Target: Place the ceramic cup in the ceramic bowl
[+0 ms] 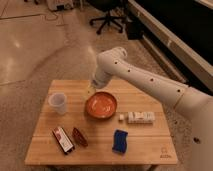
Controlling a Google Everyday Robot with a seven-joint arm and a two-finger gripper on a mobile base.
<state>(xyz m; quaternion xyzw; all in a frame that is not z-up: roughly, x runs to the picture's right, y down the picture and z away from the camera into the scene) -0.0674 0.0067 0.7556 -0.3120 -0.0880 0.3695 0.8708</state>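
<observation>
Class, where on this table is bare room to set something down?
Bare: the front right corner of the table beside the sponge; the strip between cup and bowl. Crowded: front left. The claw hangs at the bowl's far rim.

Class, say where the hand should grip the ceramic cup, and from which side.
Probably take the ceramic cup by its rim wall, from above: it stands upright, open-mouthed, handleless, tapering downward. The hand is at the far rim of the ceramic bowl.
</observation>
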